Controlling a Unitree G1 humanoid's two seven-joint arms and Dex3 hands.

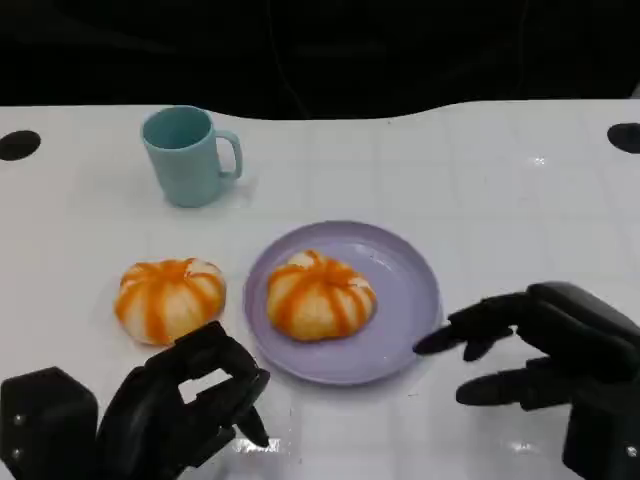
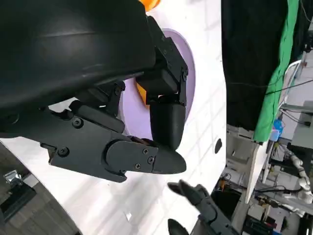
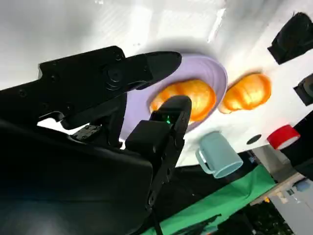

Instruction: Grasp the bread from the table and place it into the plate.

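Note:
Two round white breads with orange stripes are in the head view. One bread (image 1: 320, 293) lies in the purple plate (image 1: 400, 290). The other bread (image 1: 168, 298) sits on the white table just left of the plate. My left hand (image 1: 190, 400) hovers near the front edge, just in front of the table bread, fingers loosely bent and holding nothing. To the right of the plate, my right hand (image 1: 535, 350) has its fingers spread toward the rim and is empty. The right wrist view shows the plate (image 3: 215, 73), its bread (image 3: 195, 98) and the table bread (image 3: 247, 93) past my fingers (image 3: 146, 68).
A teal mug (image 1: 188, 155) stands at the back left, behind the table bread; it also appears in the right wrist view (image 3: 220, 154). The table's far edge meets a dark background. Black round marks sit at the far left (image 1: 18, 145) and far right (image 1: 625, 136) of the table.

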